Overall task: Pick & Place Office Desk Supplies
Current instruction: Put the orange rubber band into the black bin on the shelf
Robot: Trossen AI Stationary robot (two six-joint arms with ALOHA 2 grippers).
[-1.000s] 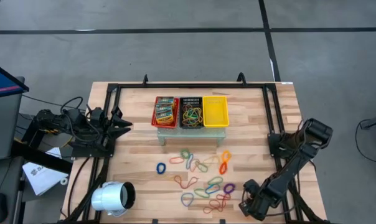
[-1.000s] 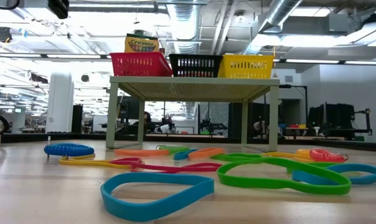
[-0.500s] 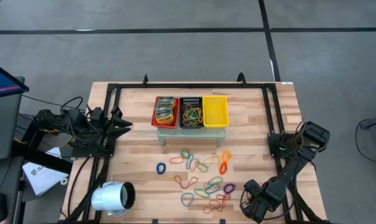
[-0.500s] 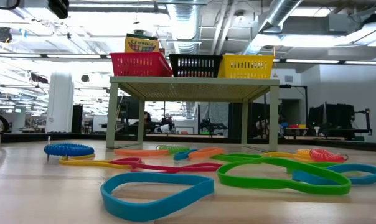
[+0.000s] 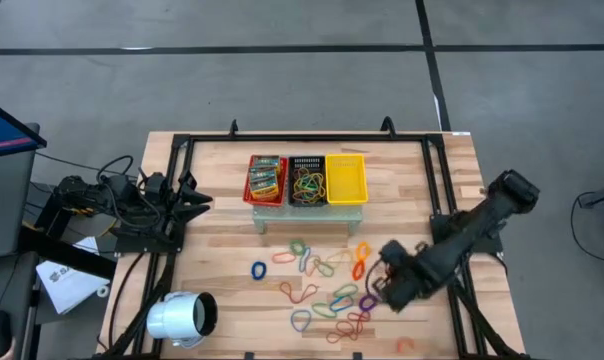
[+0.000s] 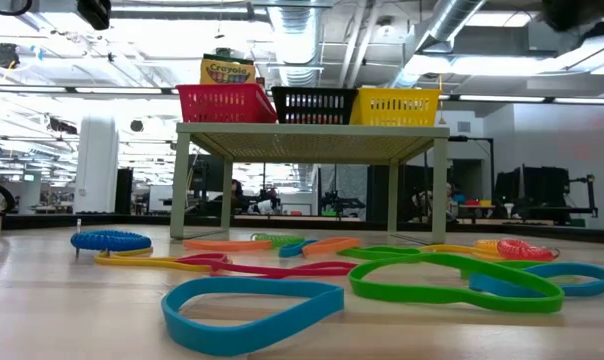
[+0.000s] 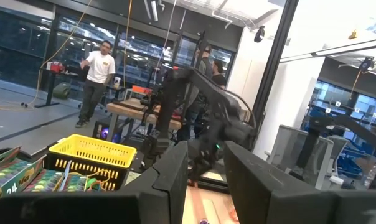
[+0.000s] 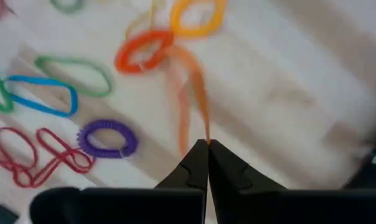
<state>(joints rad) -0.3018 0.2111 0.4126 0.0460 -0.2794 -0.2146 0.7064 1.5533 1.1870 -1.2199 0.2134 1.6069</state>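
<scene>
The right gripper (image 8: 206, 144) is clenched on a thin orange rubber band (image 8: 191, 87), which is seen stretched out and blurred in front of the fingertips, so it is judged to be lifted from the wooden table (image 5: 222, 250) for carrying. In the high view the right gripper (image 5: 377, 290) is found above the near right part of the scattered bands. Just beyond the fingertips an orange coiled loop (image 8: 143, 50) and a yellow-orange loop (image 8: 197, 15) are lying, and to one side a purple coiled band (image 8: 107, 138), a blue band (image 8: 42, 96) and a red band (image 8: 35, 155) are resting flat.

The black mesh basket (image 5: 307, 181), well apart from the gripper on a small raised stand, already holds bands, so it is probably the target. The left gripper (image 7: 203, 165) is kept waiting at the table's left edge, its fingers a little parted and empty.
</scene>
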